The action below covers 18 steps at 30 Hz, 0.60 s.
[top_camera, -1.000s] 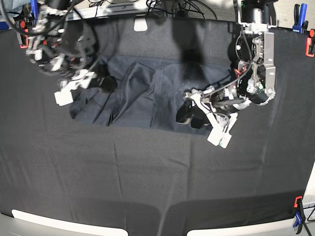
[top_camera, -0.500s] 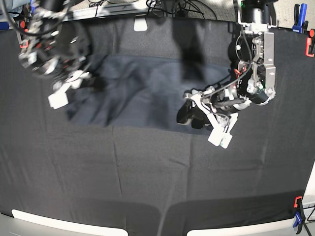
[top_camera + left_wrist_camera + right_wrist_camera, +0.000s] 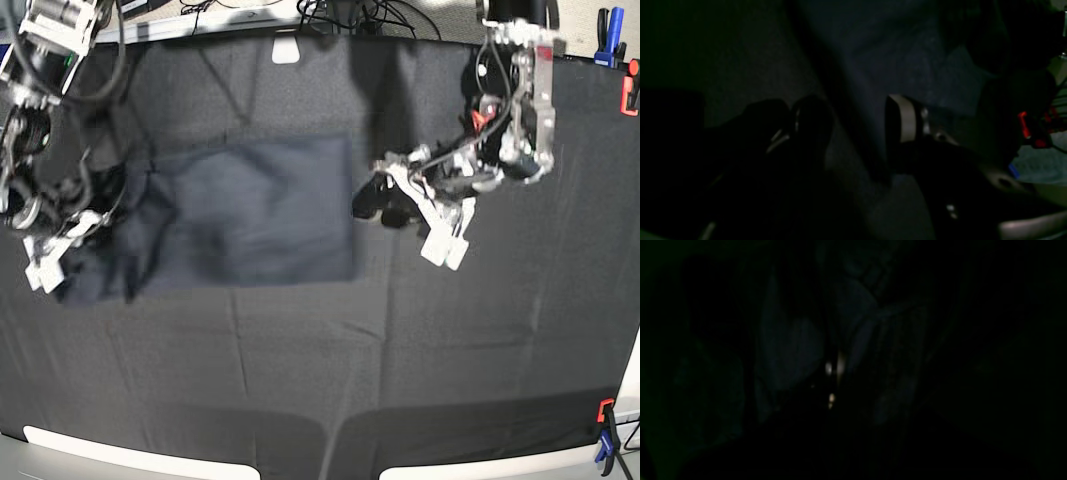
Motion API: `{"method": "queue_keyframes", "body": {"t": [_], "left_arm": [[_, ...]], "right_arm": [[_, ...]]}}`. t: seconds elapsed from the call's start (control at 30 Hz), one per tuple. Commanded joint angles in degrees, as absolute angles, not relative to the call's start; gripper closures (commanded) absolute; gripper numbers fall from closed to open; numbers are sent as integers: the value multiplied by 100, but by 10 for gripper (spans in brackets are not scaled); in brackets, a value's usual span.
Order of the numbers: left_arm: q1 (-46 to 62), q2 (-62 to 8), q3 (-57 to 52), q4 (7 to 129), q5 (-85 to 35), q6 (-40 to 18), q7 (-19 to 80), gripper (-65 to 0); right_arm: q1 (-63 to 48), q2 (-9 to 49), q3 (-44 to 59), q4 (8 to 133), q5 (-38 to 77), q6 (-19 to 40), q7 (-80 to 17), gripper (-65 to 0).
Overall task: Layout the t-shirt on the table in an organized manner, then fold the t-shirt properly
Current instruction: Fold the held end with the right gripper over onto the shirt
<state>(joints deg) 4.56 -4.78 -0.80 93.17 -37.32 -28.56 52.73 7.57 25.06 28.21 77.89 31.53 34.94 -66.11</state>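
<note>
Peering through the right wrist view gets you almost nothing: near black, only faint folds of the t-shirt [image 3: 853,330] and a few specks of light. The left wrist view is dim too, though you can make out both fingers [image 3: 903,120] standing apart over the fabric, and the t-shirt's edge running between them.

In the base view the t-shirt [image 3: 250,210] is motion-blurred; no collar or sleeve can be told. It lies toward the far-left part of the table [image 3: 330,350], its right side a flat rectangle, its left end bunched and dark.

Your right arm drops in from the table's far-left corner, wrist bent low at the left edge. The right gripper [image 3: 62,250] is clenched there; it sits right at the bunched left end of the shirt, with cloth pinched in it.

Your left arm hangs from the far-right side, forearm upright, wrist turned toward the table's middle. The left gripper [image 3: 385,200] is released, jaws part open, just beside the shirt's right edge, holding nothing.

Red and blue clamps [image 3: 606,425] sit at the right corners.
</note>
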Motion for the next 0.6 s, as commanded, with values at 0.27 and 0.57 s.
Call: {"method": "queue_keyframes", "body": {"t": [0.27,0.57], "left_arm": [[526,-475,-91,9421,-3863,-2875,5100,-292],[526,-478,-91,9421,-3859,-2875,5096,-292]], "right_arm": [[773,2169,2847,9133,3336,3439,-6517,0],[89,1667,2491,10753,3767,3404,-6517,0]]}}
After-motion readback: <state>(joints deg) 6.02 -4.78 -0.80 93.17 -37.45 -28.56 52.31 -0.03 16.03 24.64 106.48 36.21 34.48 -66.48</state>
